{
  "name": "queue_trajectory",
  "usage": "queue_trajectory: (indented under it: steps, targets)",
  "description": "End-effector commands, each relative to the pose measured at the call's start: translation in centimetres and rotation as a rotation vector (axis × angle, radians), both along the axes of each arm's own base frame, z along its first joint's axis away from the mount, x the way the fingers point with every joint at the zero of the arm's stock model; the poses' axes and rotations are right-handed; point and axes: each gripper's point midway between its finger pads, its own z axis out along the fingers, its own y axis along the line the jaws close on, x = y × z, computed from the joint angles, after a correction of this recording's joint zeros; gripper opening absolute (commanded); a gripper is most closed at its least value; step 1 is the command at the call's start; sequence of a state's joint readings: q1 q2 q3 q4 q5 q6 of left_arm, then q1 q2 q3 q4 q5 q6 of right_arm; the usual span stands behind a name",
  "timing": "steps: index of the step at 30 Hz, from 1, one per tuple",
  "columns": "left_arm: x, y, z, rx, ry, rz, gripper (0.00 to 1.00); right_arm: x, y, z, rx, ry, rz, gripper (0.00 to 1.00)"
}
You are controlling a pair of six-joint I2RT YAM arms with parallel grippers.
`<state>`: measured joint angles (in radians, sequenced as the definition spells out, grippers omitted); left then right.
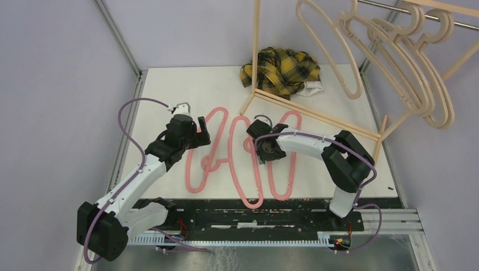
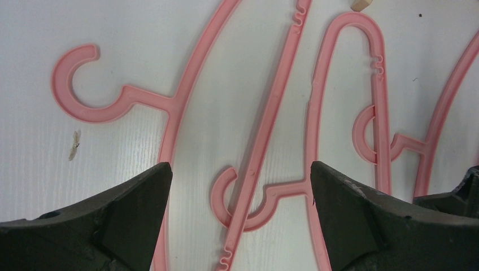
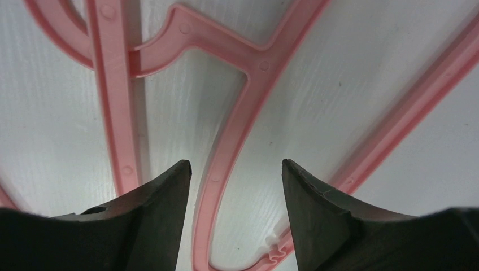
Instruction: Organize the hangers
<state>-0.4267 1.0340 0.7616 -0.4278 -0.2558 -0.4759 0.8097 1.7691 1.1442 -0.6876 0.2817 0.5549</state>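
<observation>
In the top view, the pink hangers (image 1: 219, 110) are lying flat and overlapping on the table (image 1: 186, 90), between and under both arms. The rack (image 1: 316, 110) is acting as the only holder here: its rail (image 1: 390, 8) is carrying several tan hangers (image 1: 435, 113) and no pink one that you can see. A cloth (image 1: 282, 70) is lying behind the rack base. The left gripper (image 1: 197, 132) and right gripper (image 1: 263, 151) are both pointing down over the pink group. In the left wrist view, the left gripper (image 2: 242, 165) is standing wide open and holding nothing; a hook (image 2: 248, 217) and a crossing bar are lying between its jaws. In the right wrist view, the right gripper (image 3: 236, 164) is also standing open and empty, straddling one curved pink bar close above the table. You are likely dealing with light, thin, smooth plastic that is fairly stiff but probably flexing a little under load. Since the hangers are crossing one another, lifting one is risking dragging its neighbour. You are best pinching a single bar near the neck below the hook, where the hanger is likely balancing.
</observation>
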Motion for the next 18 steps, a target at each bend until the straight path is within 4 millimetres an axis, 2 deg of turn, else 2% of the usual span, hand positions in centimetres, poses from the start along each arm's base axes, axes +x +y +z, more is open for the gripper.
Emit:
queue_trajectory:
  steps: [1, 4, 7, 8, 12, 17, 18]
  targets:
    - [0.7, -0.5, 1.2, -0.043, -0.049, 0.006, 0.99, 0.9, 0.6, -1.1, 0.028, -0.035, -0.056, 0.66]
    - [0.6, -0.4, 1.2, -0.043, -0.05, 0.006, 0.99, 0.6, 0.4, -2.3, 0.025, -0.029, -0.079, 0.58]
    - [0.5, -0.3, 1.1, -0.037, -0.05, 0.006, 0.99, 0.3, -0.3, -3.3, 0.001, -0.028, -0.112, 0.45]
    - [0.5, -0.3, 1.2, -0.036, -0.051, 0.006, 0.99, 0.3, -0.6, -3.6, -0.01, -0.029, -0.123, 0.38]
    - [0.4, -0.2, 1.5, -0.036, -0.059, 0.009, 0.99, 0.0, -2.6, -4.7, -0.076, -0.042, -0.163, 0.29]
    - [0.2, -0.1, 1.4, -0.033, -0.06, 0.009, 0.99, 0.0, -5.1, -5.1, -0.136, -0.06, -0.191, 0.02]
    - [0.2, -0.1, 1.4, -0.033, -0.06, 0.009, 0.99, 0.1, -5.6, -4.9, -0.145, -0.066, -0.199, 0.01]
